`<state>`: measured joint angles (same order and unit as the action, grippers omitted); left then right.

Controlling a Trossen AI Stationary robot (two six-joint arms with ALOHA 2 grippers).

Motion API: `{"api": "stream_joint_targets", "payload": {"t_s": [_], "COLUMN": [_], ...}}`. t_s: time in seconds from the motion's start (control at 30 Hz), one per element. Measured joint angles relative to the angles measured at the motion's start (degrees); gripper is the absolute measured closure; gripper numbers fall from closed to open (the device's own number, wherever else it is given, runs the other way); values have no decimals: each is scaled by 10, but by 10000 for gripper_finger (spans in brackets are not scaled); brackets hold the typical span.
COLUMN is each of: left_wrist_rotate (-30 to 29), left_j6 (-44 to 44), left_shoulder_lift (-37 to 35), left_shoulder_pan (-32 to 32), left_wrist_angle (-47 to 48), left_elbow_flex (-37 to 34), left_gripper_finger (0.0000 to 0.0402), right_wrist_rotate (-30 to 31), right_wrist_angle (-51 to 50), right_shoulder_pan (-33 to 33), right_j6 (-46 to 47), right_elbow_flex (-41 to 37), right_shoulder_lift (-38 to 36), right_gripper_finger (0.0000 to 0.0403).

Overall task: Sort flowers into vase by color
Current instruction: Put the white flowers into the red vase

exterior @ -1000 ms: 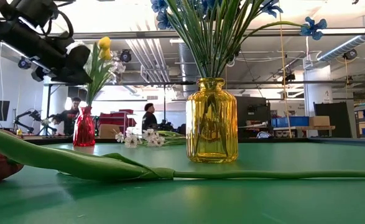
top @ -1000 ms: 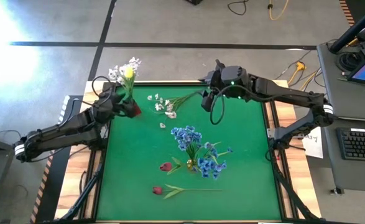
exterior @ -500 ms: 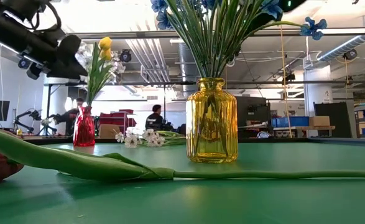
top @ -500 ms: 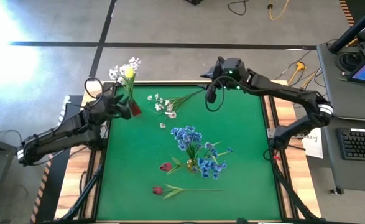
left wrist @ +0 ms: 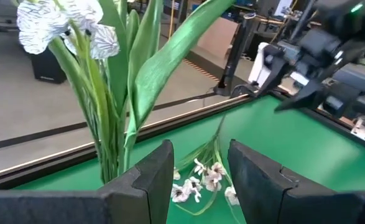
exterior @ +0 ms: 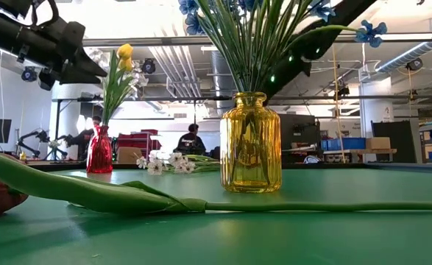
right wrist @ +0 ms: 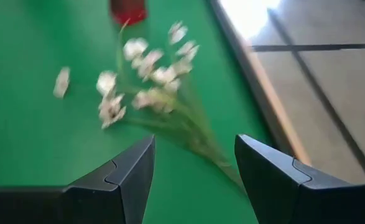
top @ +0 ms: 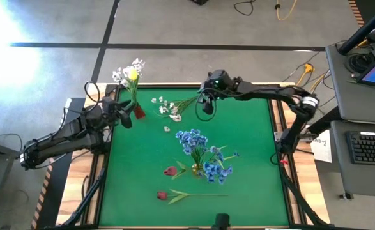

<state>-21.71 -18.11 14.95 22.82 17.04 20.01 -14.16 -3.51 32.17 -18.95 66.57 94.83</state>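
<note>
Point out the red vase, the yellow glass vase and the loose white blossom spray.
red vase (exterior: pixel 100 151), low view, its body
yellow glass vase (exterior: pixel 250 143), low view, its belly
white blossom spray (top: pixel 168 108), high view, its blossoms

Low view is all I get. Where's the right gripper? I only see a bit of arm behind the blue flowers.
Observer: The right gripper hangs above the stem end of the white spray.
Operator: Is it holding anything?
Observer: No. Its wrist view shows the jaws open, with nothing between them.
Operator: I see one red tulip lying down. Are there more?
Observer: Two red tulips lie flat: one beside the yellow vase, one nearer the front edge.
</note>
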Motion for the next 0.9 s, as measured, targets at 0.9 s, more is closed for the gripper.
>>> {"api": "stream_joint_targets", "payload": {"t_s": [0.9], "left_wrist_rotate": [-2], "left_j6": [9], "left_shoulder_lift": [-6], "left_shoulder_pan": [-4], "left_wrist_angle": [-4], "left_elbow_flex": [0], "left_gripper_finger": [262], "right_wrist_rotate": [38], "right_wrist_angle": [74], "right_shoulder_pan": [8], "right_j6": [-81], "right_elbow_flex": [6], "right_shoulder_lift": [146], "right_gripper_finger": [188]}}
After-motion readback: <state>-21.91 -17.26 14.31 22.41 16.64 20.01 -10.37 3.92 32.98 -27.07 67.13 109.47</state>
